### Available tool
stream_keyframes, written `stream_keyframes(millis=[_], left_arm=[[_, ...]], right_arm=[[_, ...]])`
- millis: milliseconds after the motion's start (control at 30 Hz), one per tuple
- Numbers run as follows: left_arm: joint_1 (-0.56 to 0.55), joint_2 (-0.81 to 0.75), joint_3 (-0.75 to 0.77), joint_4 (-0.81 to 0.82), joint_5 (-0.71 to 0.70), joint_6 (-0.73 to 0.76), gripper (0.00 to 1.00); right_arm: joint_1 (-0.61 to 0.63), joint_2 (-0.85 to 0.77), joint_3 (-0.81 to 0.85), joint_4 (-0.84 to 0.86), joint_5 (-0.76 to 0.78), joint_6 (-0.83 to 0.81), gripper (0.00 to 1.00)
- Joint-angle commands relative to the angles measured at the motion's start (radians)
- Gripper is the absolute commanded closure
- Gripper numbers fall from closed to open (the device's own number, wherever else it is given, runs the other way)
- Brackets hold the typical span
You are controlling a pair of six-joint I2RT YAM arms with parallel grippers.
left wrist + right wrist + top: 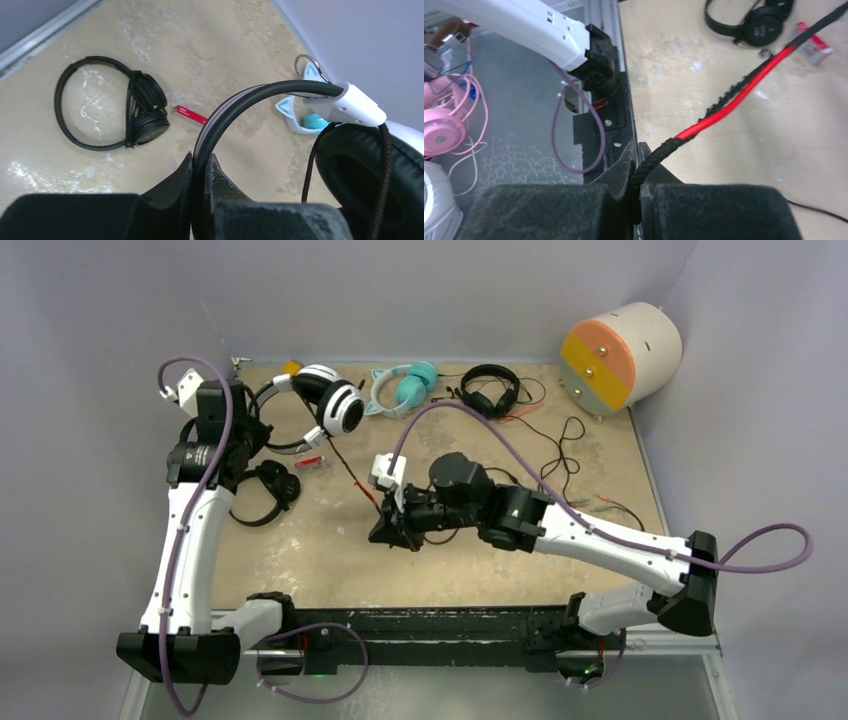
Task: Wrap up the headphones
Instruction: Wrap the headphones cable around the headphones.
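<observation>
Tan table (300,550), white drum (640,340), red stick (191,115)

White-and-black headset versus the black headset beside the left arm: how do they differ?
The white-and-black headset is clamped by its headband in the shut left end effector; the black headset lies free on the table. The white-and-black headset has bulky cups, the black headset slim ones. The white-and-black headset's braided cable runs to the shut right end effector; the black headset's looks wound up. Both have black headbands.

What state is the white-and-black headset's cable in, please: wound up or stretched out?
Stretched out. The cable runs from the white-and-black headset, gripped by the left tool, to the right tool, shut on it.
</observation>
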Motion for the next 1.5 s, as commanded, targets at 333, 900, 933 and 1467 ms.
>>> stream_keyframes(millis=[333, 900, 933, 1467], left_arm=[[-0.302, -0.002, -0.164, 0.23, -0.189, 0.458, 1.0], [-0.399, -0.048, -0.237, 0.186, 0.44, 0.774, 1.0], [-0.406, -0.041, -0.235, 0.182, 0.447, 0.775, 1.0], [-0.414, -0.097, -0.19, 0.31, 0.724, 0.417, 1.0]], right_arm=[[-0.024, 0.039, 0.382, -0.52, 0.399, -0.163, 0.94], [-0.311, 0.045, 0.219, -0.343, 0.369, -0.117, 0.95], [-0.322, 0.045, 0.213, -0.336, 0.356, -0.117, 0.95], [-0.479, -0.019, -0.173, 0.033, 0.149, 0.061, 0.82]])
